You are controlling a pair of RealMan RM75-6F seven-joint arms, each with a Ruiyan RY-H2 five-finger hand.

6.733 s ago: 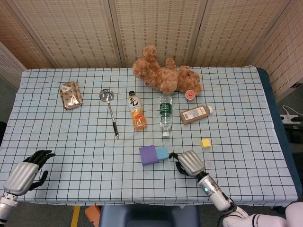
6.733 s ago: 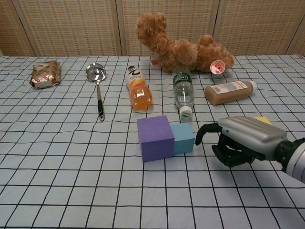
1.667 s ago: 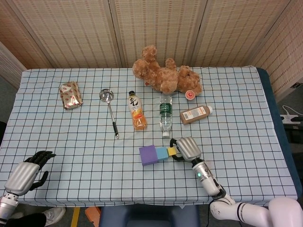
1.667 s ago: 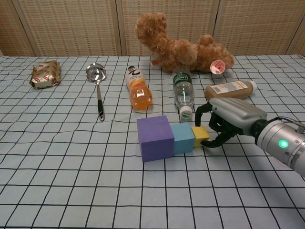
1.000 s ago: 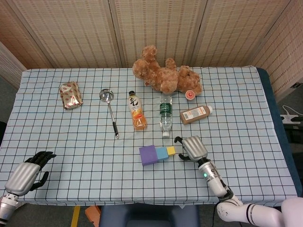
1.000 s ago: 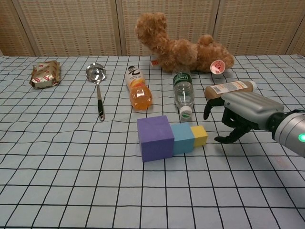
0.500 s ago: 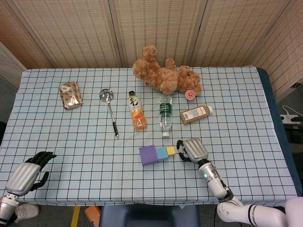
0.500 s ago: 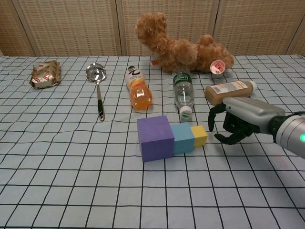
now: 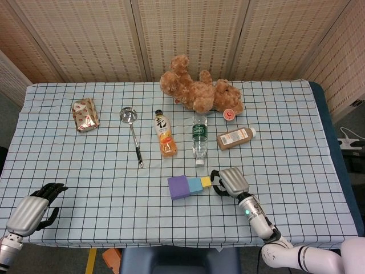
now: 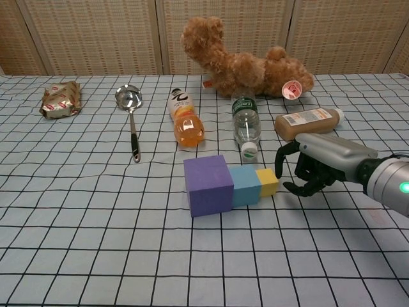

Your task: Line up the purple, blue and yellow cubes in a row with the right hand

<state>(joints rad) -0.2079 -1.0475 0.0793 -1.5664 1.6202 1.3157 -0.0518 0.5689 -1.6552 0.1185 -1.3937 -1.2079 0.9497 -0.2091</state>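
Three cubes sit side by side on the checked cloth: a large purple cube (image 9: pixel 178 186) (image 10: pixel 208 185), a smaller blue cube (image 9: pixel 195 184) (image 10: pixel 245 185) and a small yellow cube (image 9: pixel 206 181) (image 10: pixel 268 181), each touching its neighbour. My right hand (image 9: pixel 231 181) (image 10: pixel 319 166) hovers just right of the yellow cube, fingers curled and holding nothing, a small gap between them and the cube. My left hand (image 9: pixel 34 210) hovers at the near left table edge, fingers loosely curled, empty; the chest view does not show it.
Behind the cubes lie a water bottle (image 10: pixel 246 125), an orange juice bottle (image 10: pixel 185 121), a brown bottle (image 10: pixel 307 123), a ladle (image 10: pixel 131 115), a teddy bear (image 10: pixel 239 61) and a foil packet (image 10: pixel 61 99).
The right hand carried the yellow cube over beside the blue cube, let go and drew back to the right. In the last half second it edged slightly back toward the cube.
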